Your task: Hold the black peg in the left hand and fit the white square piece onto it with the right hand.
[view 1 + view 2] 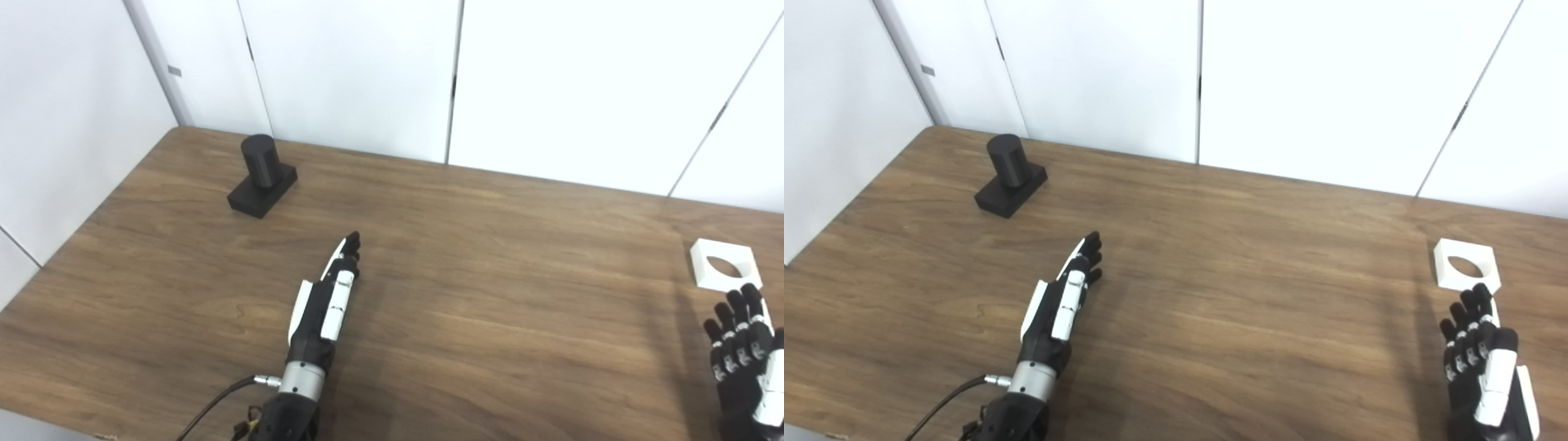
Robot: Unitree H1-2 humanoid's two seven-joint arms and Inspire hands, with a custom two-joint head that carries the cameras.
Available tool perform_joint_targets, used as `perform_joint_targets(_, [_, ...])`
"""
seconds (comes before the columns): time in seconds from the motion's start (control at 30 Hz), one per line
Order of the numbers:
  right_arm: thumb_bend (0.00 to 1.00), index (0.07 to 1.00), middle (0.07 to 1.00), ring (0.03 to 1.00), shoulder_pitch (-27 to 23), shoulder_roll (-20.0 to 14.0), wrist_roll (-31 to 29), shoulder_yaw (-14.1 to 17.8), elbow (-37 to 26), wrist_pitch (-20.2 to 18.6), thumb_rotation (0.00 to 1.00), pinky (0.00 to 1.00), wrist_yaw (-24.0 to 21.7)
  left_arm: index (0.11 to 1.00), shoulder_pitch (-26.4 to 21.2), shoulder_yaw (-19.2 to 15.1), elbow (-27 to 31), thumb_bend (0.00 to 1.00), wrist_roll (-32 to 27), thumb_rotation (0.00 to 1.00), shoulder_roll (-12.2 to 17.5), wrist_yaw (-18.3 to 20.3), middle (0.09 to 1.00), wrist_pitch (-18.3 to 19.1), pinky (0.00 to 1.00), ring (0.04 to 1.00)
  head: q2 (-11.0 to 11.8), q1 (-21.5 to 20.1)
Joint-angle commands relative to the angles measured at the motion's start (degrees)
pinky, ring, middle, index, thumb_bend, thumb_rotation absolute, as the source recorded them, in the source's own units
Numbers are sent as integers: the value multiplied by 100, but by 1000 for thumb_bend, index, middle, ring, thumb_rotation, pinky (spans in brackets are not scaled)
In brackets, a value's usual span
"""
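A black peg [263, 174] stands upright on its base at the far left of a wooden table [490, 245]. A white square piece [1465, 264] lies flat at the far right. The left hand [1061, 300] reaches forward, fingers straight, empty. The right hand [1479, 352], fingers extended, holds nothing near the white piece.

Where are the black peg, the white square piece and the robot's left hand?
black peg [261, 160], left eye view, cylinder side.
white square piece [1445, 273], right eye view, left rim.
left hand [324, 300], left eye view, back.

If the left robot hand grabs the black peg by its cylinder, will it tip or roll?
The black peg stands upright on a flat rectangular base, so rolling seems unlikely. A high push might tip it. It looks rigid, probably light plastic.
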State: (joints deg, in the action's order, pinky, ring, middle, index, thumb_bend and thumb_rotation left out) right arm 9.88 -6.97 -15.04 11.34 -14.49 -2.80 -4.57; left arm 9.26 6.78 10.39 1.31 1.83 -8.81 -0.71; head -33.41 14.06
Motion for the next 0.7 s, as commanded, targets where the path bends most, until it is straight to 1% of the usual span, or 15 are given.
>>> perform_joint_targets(0.0, [594, 1000, 1000, 1000, 464, -17, 22, -67, -250, 82, 1000, 1000, -91, 972, 243, 35, 3, 461, 46, 1000, -332, -5, 978, -230, 937, 972, 0, 3])
perform_joint_targets(0.03, [595, 1000, 1000, 1000, 469, -9, 31, -67, -249, 95, 1000, 1000, -88, 972, 247, 33, -29, 461, 51, 1000, -332, -9, 978, -262, 935, 971, 52, 10])
perform_joint_targets(0.1, [603, 1000, 1000, 1000, 476, 6, 55, -66, -256, 108, 1000, 1000, -83, 967, 259, 31, -62, 466, 47, 1000, -338, -14, 975, -298, 930, 971, 52, 10])
perform_joint_targets(0.13, [606, 1000, 1000, 1000, 479, 12, 60, -66, -252, 115, 1000, 1000, -83, 967, 263, 31, -83, 464, 47, 1000, -341, -15, 975, -321, 930, 973, 122, 19])
perform_joint_targets(0.17, [608, 1000, 1000, 1000, 480, 16, 67, -67, -248, 118, 1000, 1000, -80, 968, 267, 33, -92, 461, 51, 1000, -343, -16, 975, -329, 931, 974, 122, 19])
perform_joint_targets(0.2, [618, 1000, 1000, 1000, 481, 14, 75, -70, -229, 137, 1000, 1000, -86, 968, 269, 35, -107, 462, 49, 1000, -346, -13, 975, -340, 930, 975, 190, 29])
perform_joint_targets(0.3, [651, 1000, 1000, 1000, 484, 8, 118, -84, -173, 209, 1000, 1000, -88, 969, 280, 40, -133, 459, 51, 1000, -360, -10, 974, -353, 931, 978, 245, 16])
perform_joint_targets(0.37, [659, 1000, 1000, 1000, 489, 1, 128, -96, -100, 295, 1000, 1000, -104, 970, 289, 44, -192, 459, 64, 1000, -357, -2, 978, -415, 933, 983, 400, 24])
perform_joint_targets(0.4, [659, 1000, 1000, 1000, 488, -2, 134, -99, -63, 336, 1000, 1000, -104, 971, 292, 42, -221, 463, 68, 1000, -360, -3, 978, -444, 935, 983, 400, 24])
perform_joint_targets(0.47, [672, 1000, 1000, 1000, 485, 4, 148, -107, 0, 404, 1000, 1000, -79, 966, 293, 37, -292, 462, 81, 1000, -370, -16, 976, -507, 934, 978, 525, 28])
perform_joint_targets(0.5, [685, 1000, 1000, 1000, 486, 5, 151, -114, 14, 422, 1000, 1000, -64, 964, 293, 35, -312, 459, 87, 1000, -373, -21, 974, -524, 932, 976, 525, 28])
perform_joint_targets(0.6, [718, 1000, 1000, 1000, 479, -36, 129, -140, 138, 583, 1000, 1000, -101, 965, 300, 46, -331, 460, 90, 1000, -350, 11, 974, -509, 934, 976, 623, 14])
perform_joint_targets(0.67, [732, 1000, 1000, 1000, 479, -38, 98, -153, 180, 637, 1000, 1000, -81, 969, 315, 42, -316, 464, 67, 1000, -355, 34, 978, -479, 942, 982, 623, 14])
